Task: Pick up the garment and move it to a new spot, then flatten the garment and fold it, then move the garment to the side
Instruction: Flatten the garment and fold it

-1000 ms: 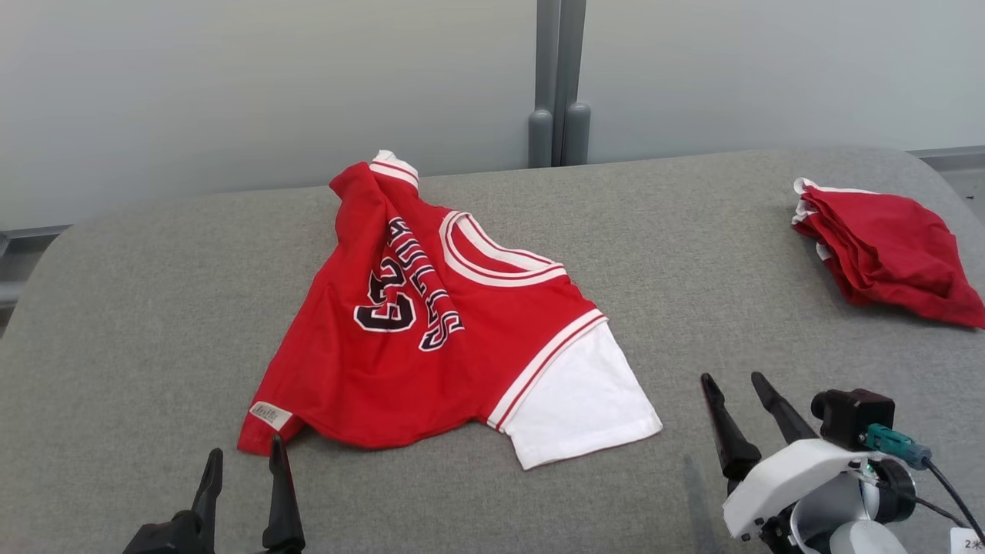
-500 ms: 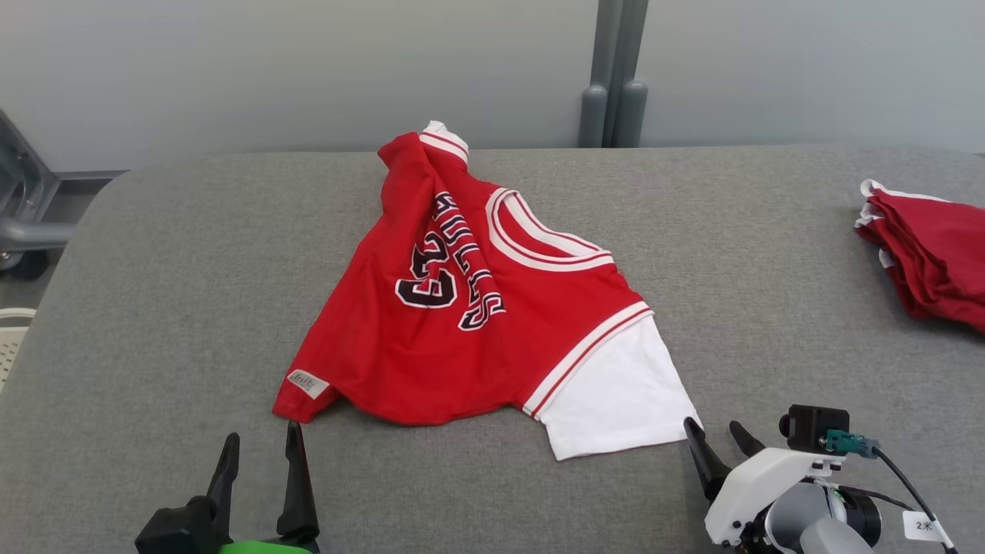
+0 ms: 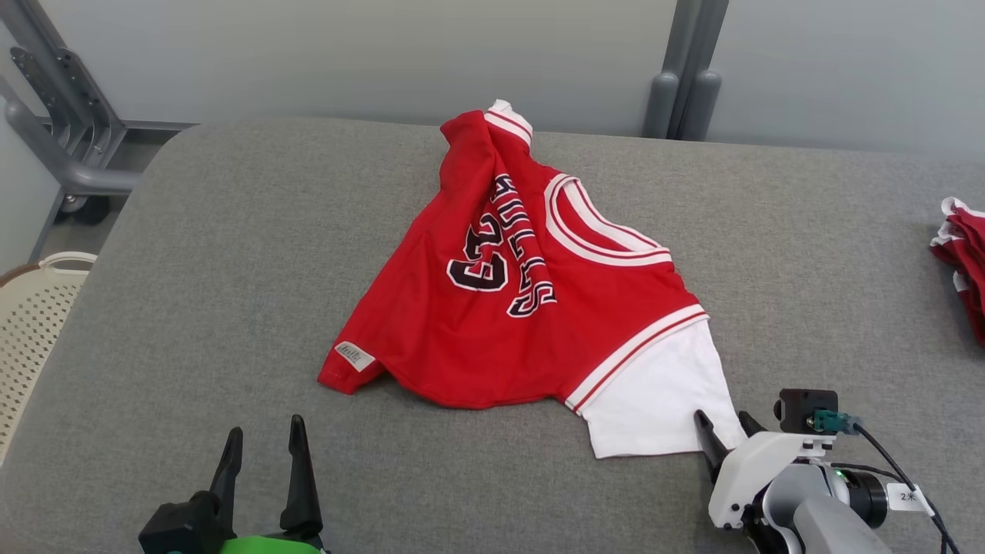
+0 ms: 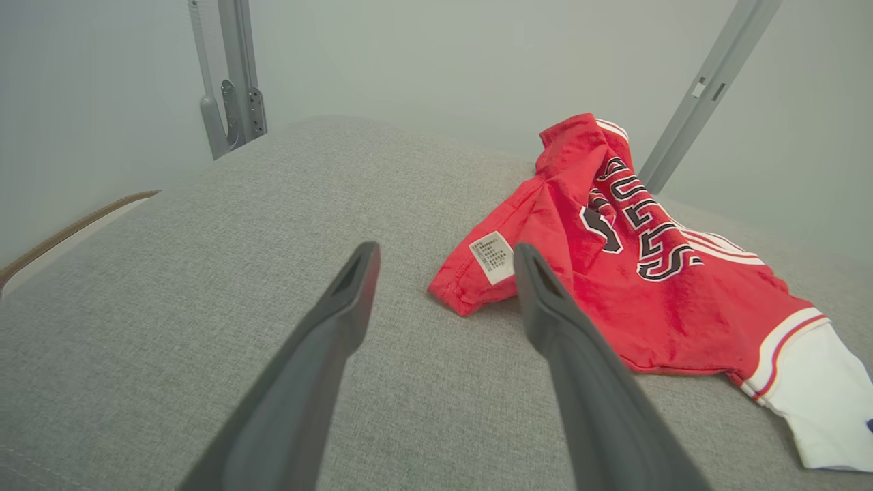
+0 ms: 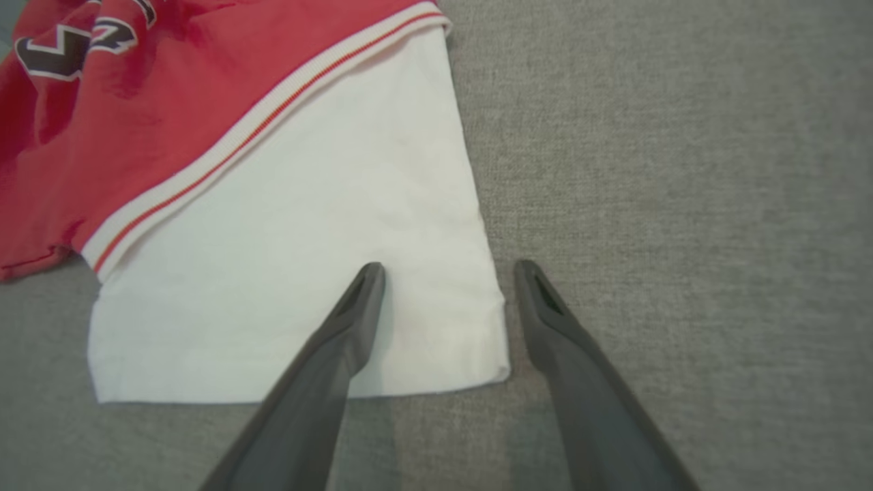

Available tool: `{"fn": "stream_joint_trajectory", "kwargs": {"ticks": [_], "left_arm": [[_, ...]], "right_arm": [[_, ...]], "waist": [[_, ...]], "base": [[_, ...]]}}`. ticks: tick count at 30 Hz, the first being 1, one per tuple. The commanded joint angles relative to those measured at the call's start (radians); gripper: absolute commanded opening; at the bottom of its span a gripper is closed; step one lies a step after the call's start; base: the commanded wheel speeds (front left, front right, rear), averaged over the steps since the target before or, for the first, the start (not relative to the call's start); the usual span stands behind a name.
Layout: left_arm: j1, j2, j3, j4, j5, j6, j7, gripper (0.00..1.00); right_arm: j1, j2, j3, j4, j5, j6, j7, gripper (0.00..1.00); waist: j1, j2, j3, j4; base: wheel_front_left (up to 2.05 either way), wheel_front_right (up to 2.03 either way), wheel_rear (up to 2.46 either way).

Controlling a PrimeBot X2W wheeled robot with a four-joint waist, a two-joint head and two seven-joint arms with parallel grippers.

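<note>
Right gripper (image 5: 450, 269) spread astride the garment (image 5: 307, 225) sleeve's edge; left gripper (image 4: 445, 251) spread above open grey padding (image 4: 170, 307)

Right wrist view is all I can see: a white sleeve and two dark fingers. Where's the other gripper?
Observer: The left gripper hovers open near the hem corner of the red basketball jersey, not touching it.
Operator: Anything special on that corner?
Observer: A small white label is sewn there.
Operator: Is my shirt the only one?
Observer: No, another red cloth pile lies at the right edge of the grey padded table.
</note>
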Motion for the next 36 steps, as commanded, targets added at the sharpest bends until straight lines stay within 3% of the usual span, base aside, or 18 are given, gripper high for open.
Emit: {"fn": "stream_joint_trajectory", "kwargs": {"ticks": [1,2,3,16,27,36], "left_arm": [[-0.007,0.001,0.004,0.002,0.004,0.002,-0.004,1.00],[-0.006,0.002,0.005,0.001,0.004,0.004,-0.004,1.00],[-0.003,0.003,0.006,0.000,0.002,0.006,-0.005,1.00],[0.012,0.003,0.015,0.006,-0.019,0.003,-0.006,1.00],[0.002,-0.015,0.000,0.050,-0.067,-0.036,0.024,1.00],[-0.050,-0.076,-0.005,0.206,-0.205,-0.100,0.135,1.00]], "right_arm": [[0.008,0.012,0.017,0.033,-0.014,0.001,0.007,0.41],[0.005,0.013,0.021,0.037,-0.015,0.001,0.003,0.31],[0.002,0.012,0.025,0.039,-0.011,0.001,-0.003,0.00],[-0.004,0.004,-0.063,-0.124,0.079,0.001,-0.079,0.00],[0.156,0.004,-0.212,-0.440,0.043,0.001,0.070,0.00],[0.226,0.004,-0.227,-0.546,0.038,0.001,0.120,0.00]], "waist": [[0.0000,0.0000,-0.001,0.004],[0.0000,0.0000,-0.002,0.003],[0.0000,0.0000,-0.004,0.000],[0.0000,0.0000,-0.014,-0.090],[0.0000,0.0000,-0.024,-0.160],[0.0000,0.0000,-0.037,-0.185]], "base": [[0.00,0.00,0.00],[0.00,0.00,0.00],[0.00,0.00,0.00],[0.00,0.00,0.00],[0.00,0.00,0.00],[0.00,0.00,0.00]]}}
